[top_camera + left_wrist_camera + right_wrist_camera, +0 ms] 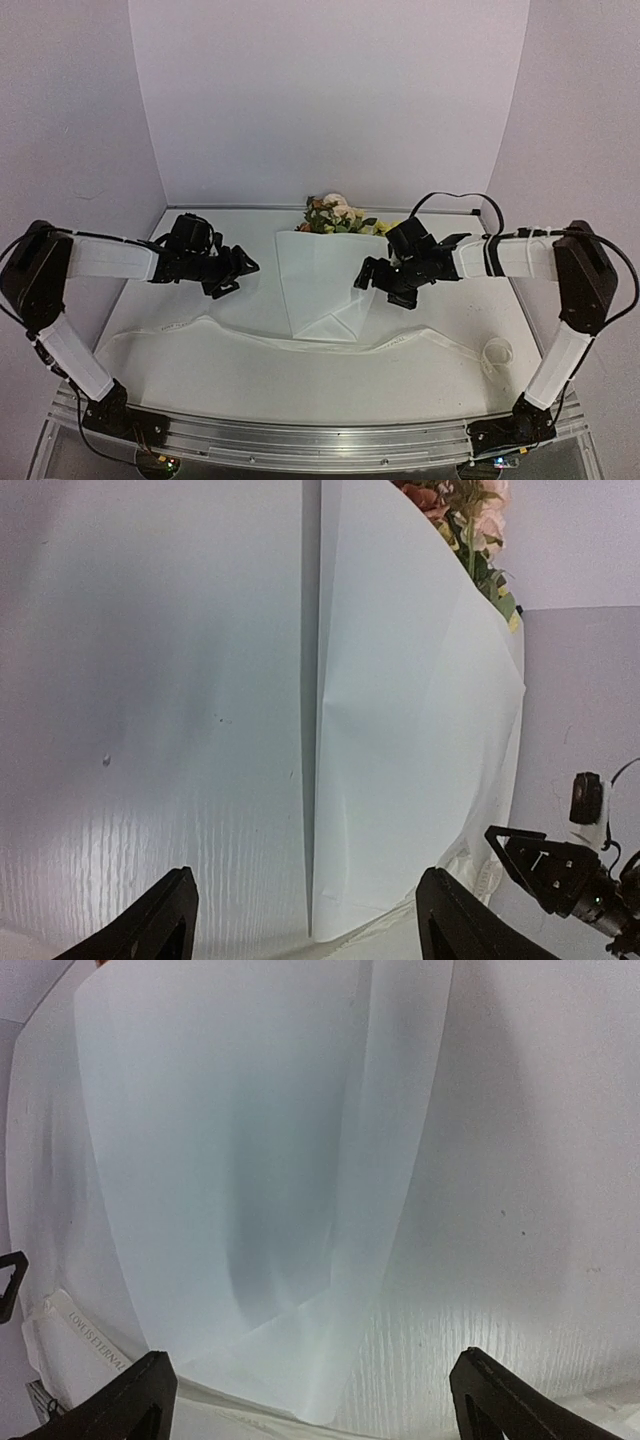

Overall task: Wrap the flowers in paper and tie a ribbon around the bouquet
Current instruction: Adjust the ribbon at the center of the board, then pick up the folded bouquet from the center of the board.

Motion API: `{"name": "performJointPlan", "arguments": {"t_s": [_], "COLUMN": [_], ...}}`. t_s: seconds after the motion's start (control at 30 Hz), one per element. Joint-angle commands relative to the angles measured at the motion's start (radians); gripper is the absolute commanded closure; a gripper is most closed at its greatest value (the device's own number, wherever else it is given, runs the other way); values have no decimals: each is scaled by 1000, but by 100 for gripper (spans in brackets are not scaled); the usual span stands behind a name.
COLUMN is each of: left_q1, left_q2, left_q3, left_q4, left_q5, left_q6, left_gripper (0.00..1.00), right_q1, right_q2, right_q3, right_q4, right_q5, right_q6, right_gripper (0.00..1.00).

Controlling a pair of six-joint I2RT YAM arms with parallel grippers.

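While the paper (320,290) is lying folded around the flowers (335,215) in the middle of the surface (200,375), both claws are hanging wide open and holding nothing. The left claw (240,273) is hovering just left of the paper, and the right claw (368,278) over its right part. The paper is looking thin, light and soft, so I think it is going to crumple or spring open easily. The blooms are looking easy to squash. The safest hold is probably the paper's narrow lower part. The bouquet (318,262) is lying long-ways from far to near, with blooms poking out of the paper's far end. The ribbon (200,325) is running left to right by the paper's near tip.
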Motion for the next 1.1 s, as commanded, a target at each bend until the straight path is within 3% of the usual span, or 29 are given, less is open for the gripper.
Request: {"name": "performJointPlan", "arguments": {"t_s": [0.0,0.23,0.63,0.87,1.07], "left_q1": [45,52,31,21,22], "left_q2": [184,394,568,602,608], "left_q3": [140,305,420,482,530], "left_q4": [135,122,135,116,50], "left_q5": [236,276,295,308,324], "left_q6": [90,98,-3,-49,-70], "left_gripper": [22,24,35,56,72], "right_q1": [-56,-99,-104,-106,-114], "right_q2": [106,201,263,273,267], "right_q3": [58,56,99,166,223], "right_q4": [95,181,220,167,71], "right_q5": [-135,-182,-224,-245,-260], "right_q6": [-9,33,98,160,192], "right_gripper": [2,4,48,75,89]}}
